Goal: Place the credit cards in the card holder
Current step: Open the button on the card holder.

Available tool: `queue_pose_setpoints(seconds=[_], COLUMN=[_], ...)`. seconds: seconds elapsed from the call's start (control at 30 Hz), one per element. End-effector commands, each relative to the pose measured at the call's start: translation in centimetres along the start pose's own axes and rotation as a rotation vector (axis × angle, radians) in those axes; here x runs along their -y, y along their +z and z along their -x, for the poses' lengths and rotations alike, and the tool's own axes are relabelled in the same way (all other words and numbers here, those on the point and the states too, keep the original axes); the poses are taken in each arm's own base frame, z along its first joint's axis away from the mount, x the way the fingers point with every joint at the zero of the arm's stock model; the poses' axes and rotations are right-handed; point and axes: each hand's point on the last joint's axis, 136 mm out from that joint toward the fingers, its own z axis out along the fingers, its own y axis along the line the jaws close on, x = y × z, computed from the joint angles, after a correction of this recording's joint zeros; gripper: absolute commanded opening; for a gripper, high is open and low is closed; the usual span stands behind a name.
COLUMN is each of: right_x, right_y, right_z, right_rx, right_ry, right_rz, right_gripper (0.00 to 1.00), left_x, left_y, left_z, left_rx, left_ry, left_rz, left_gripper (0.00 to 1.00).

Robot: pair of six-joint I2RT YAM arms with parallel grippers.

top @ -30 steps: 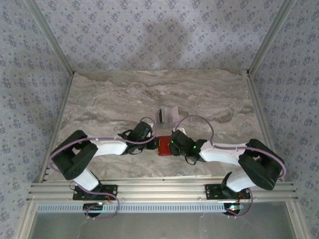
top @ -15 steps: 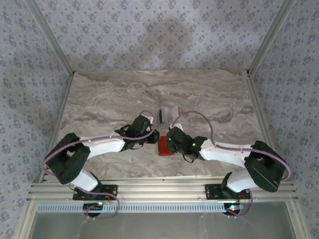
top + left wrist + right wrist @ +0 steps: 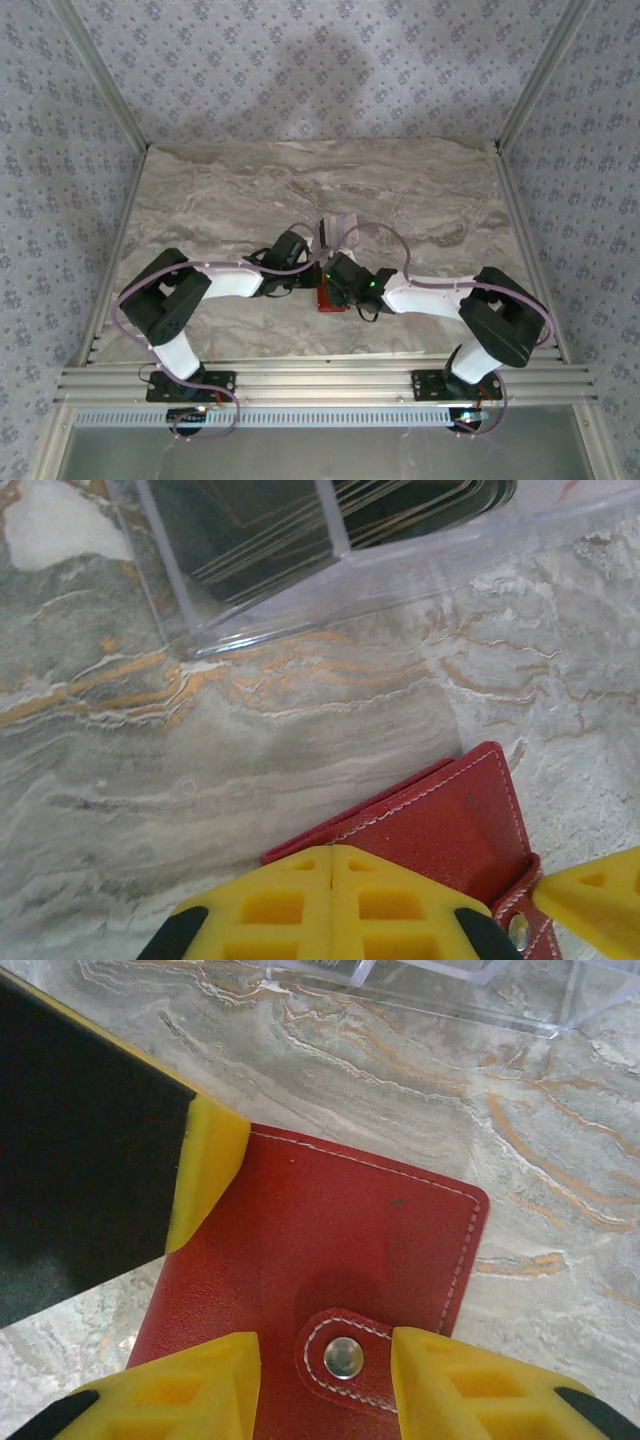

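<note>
Nearest the bases, the left arm (image 3: 230, 280) now folds with its elbow higher and further in than a second ago. The right arm (image 3: 430, 297) has drawn its elbow in too and reaches further left across the worktop (image 3: 220, 200).

The two wrists have closed in on each other. They now cover most of the wallet (image 3: 330, 1240), so from above only a sliver of red shows, where a second ago a broad patch lay open between them. The wallet itself lies in the same place: flat and shut on the worktop, in front of the arms' meeting point, just short of the clear box (image 3: 420, 555).

The left gripper (image 3: 332, 860) has its jaws pressed together, shut over the last second, with the tips resting on the wallet's left edge. I cannot tell whether any leather is caught between them. The right gripper (image 3: 322, 1345) has its jaws spread, one finger on each side of the snap tab (image 3: 345, 1357), and is not clamped on it.

Beyond the wallet, a strip of bare marble lies between it and the clear box. The box has not moved. The cards (image 3: 270, 530) stand inside it as dark stacks, split by a clear divider.
</note>
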Motion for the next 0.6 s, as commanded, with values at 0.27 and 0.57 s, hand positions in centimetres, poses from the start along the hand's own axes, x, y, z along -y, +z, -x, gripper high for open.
queue_pose_setpoints(seconds=[0.27,0.57], right_x=[0.6,1.2], right_y=[2.2,1.3], right_z=[-0.9,-0.3], right_rx=[-0.046,-0.01], right_ry=[-0.009,-0.002], right_rz=[-0.046,-0.082], right_gripper=[0.41,0.0], left_x=[-2.0,-3.5], left_y=[1.4,1.8], left_z=[-2.3,-3.2], left_rx=[-0.042,-0.047], left_ry=[-0.011,-0.027], left_rz=[0.018,0.06], left_gripper=[0.04,0.02])
